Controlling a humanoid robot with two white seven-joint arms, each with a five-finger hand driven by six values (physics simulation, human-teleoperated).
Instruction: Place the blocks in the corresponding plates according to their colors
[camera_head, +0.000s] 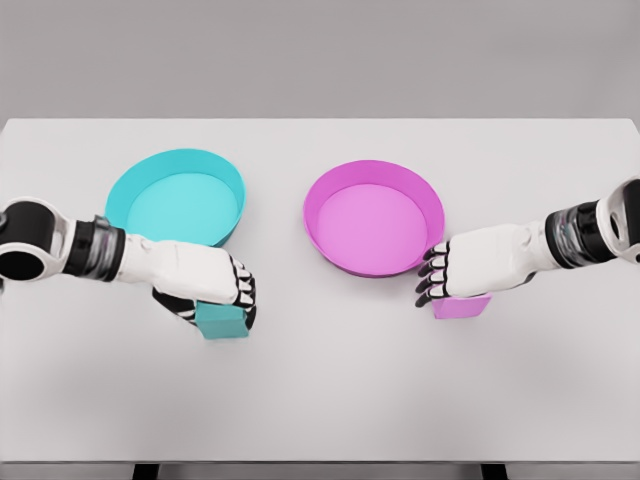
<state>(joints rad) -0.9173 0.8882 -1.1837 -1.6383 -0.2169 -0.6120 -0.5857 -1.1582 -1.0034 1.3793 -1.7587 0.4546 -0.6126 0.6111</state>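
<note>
A cyan block (221, 322) stands on the white table (330, 400) in front of the cyan plate (232, 180). My left hand (228, 295) is curled over it, fingers wrapped down its right side. A pink block (461, 306) lies just right of the pink plate (320, 215), below its front right rim. My right hand (440, 278) covers the top of that block, fingers bent around its left edge. Both plates hold nothing.
The two plates sit side by side at the table's middle, cyan on the left, pink on the right. The table's front edge runs along the bottom of the view.
</note>
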